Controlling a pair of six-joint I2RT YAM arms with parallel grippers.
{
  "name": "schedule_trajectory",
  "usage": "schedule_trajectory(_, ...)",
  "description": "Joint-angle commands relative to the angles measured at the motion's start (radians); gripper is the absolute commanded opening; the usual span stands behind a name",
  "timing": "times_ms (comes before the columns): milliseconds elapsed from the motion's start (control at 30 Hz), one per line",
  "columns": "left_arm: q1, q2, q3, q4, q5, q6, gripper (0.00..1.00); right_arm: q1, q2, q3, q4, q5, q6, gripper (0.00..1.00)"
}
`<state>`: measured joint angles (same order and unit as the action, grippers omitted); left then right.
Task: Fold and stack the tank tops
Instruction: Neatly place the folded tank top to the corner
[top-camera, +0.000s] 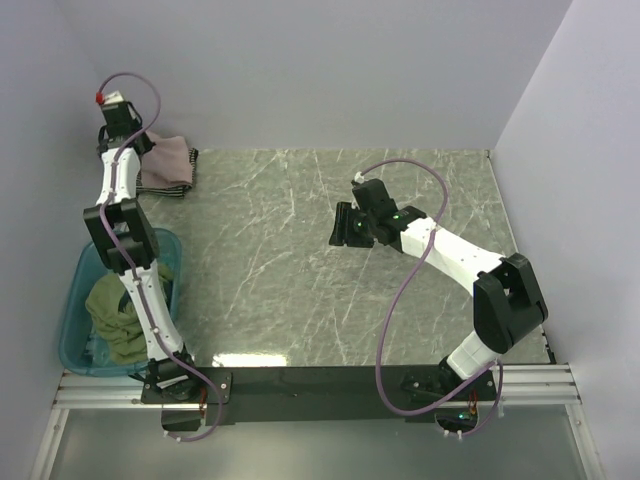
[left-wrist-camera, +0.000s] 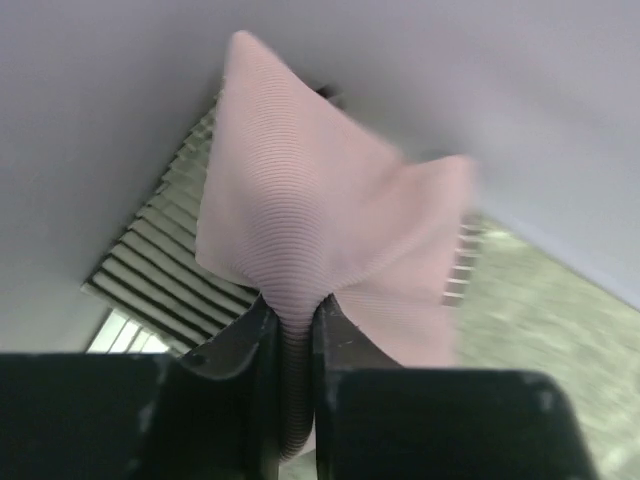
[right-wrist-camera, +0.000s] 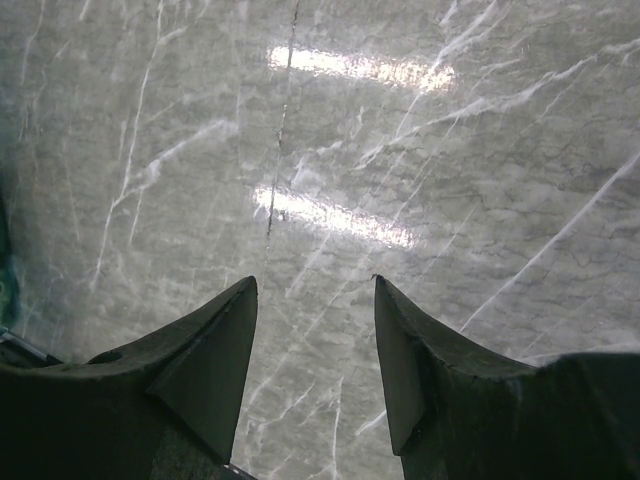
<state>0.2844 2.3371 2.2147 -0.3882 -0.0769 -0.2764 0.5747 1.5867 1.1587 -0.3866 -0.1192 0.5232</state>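
Because the left arm crosses the far-left corner in the overhead view, I see only part of the pile lying there. On the left wrist camera the right side of the cloth is blurred, and the frame cuts off the lower part of the left gripper. The olive-green tank top sits bunched in the blue tub at the near left, partly covered by the same arm.

The pile lies close to the back wall, with little room behind it. The middle of the marble table is open. The right gripper hangs over it, fingers spread, with only bare tabletop between them.

The left gripper is clamped on a pinch of the mauve-pink tank top, which is finely ribbed and pulled up into a peaked fold. Beneath it lies the black-and-white striped tank top, flat on the table in that corner.
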Motion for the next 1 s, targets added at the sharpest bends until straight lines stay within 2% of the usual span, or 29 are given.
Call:
schedule_trajectory(0, 0.062, 0.045, -0.045, 0.061, -0.027, -0.075, 0.16, 0.011, 0.013, 0.033, 0.008, -0.005, 0.0, 0.57)
schedule_trajectory(67, 0.078, 0.047, -0.081, 0.064, -0.056, -0.108, 0.23, 0.013, 0.013, 0.033, 0.008, -0.007, -0.002, 0.57)
schedule_trajectory(100, 0.082, 0.045, -0.085, 0.061, -0.107, -0.119, 0.31, 0.011, 0.013, 0.035, 0.009, -0.007, -0.002, 0.57)
schedule_trajectory(200, 0.084, 0.039, -0.073, 0.029, -0.188, -0.156, 0.45, 0.014, 0.016, 0.035, 0.014, -0.013, 0.0, 0.57)
schedule_trajectory(267, 0.084, 0.028, -0.064, 0.011, -0.21, -0.171, 0.52, 0.017, 0.012, 0.032, 0.018, -0.014, 0.0, 0.57)
schedule_trajectory(300, 0.085, 0.022, -0.066, 0.012, -0.212, -0.175, 0.64, 0.017, 0.009, 0.027, 0.022, -0.016, 0.0, 0.57)
schedule_trajectory(367, 0.085, -0.015, -0.092, 0.04, -0.195, -0.181, 0.7, 0.017, 0.004, 0.016, 0.029, -0.017, 0.001, 0.57)
schedule_trajectory(400, 0.084, -0.027, -0.101, 0.046, -0.192, -0.185, 0.77, 0.016, 0.001, 0.016, 0.031, -0.019, 0.001, 0.57)
schedule_trajectory(567, 0.062, -0.102, -0.105, 0.058, -0.13, -0.175, 0.8, 0.017, -0.02, -0.008, 0.058, -0.025, 0.006, 0.57)
schedule_trajectory(733, 0.019, -0.168, -0.099, 0.032, -0.15, -0.188, 0.79, 0.019, -0.031, -0.027, 0.083, -0.028, 0.006, 0.57)
schedule_trajectory(833, -0.016, -0.171, -0.105, 0.011, -0.227, -0.208, 0.72, 0.019, -0.031, -0.028, 0.097, -0.037, 0.004, 0.57)
schedule_trajectory(867, -0.024, -0.159, -0.093, -0.017, -0.33, -0.224, 0.68, 0.017, -0.027, -0.027, 0.1, -0.04, 0.003, 0.57)
schedule_trajectory(900, -0.028, -0.13, -0.055, -0.076, -0.351, -0.237, 0.67, 0.019, -0.025, -0.025, 0.1, -0.045, 0.003, 0.57)
schedule_trajectory(967, -0.03, -0.117, -0.059, -0.09, -0.359, -0.267, 0.61, 0.017, -0.025, -0.027, 0.104, -0.053, 0.0, 0.57)
